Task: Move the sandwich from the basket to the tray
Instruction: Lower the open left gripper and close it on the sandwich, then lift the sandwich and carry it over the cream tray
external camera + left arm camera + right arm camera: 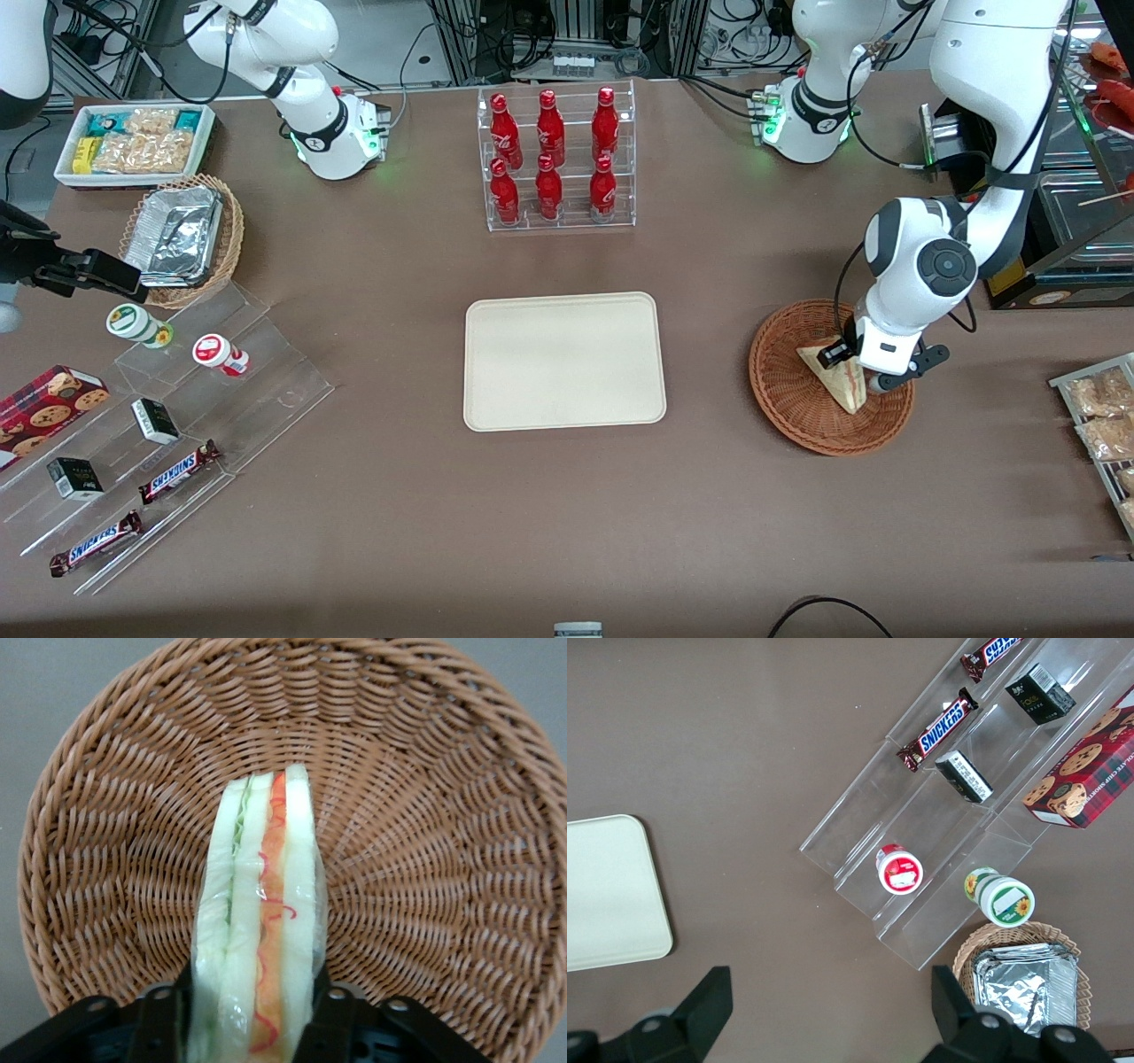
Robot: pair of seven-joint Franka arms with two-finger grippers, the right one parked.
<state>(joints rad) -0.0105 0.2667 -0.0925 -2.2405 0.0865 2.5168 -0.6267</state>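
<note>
While it stands on edge in the basket (pixel 788 390) at the frame's right, the sandwich (pixel 266 930) is light, soft, crushable, film-slick; the claw (pixel 252 1023) pinches both bread faces.

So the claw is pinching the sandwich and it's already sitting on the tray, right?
Not quite. The claw is pinching the sandwich, but it is in the basket, not on the tray. The left wrist view shows wicker all around the sandwich, and the front view shows the tray bare.
</note>
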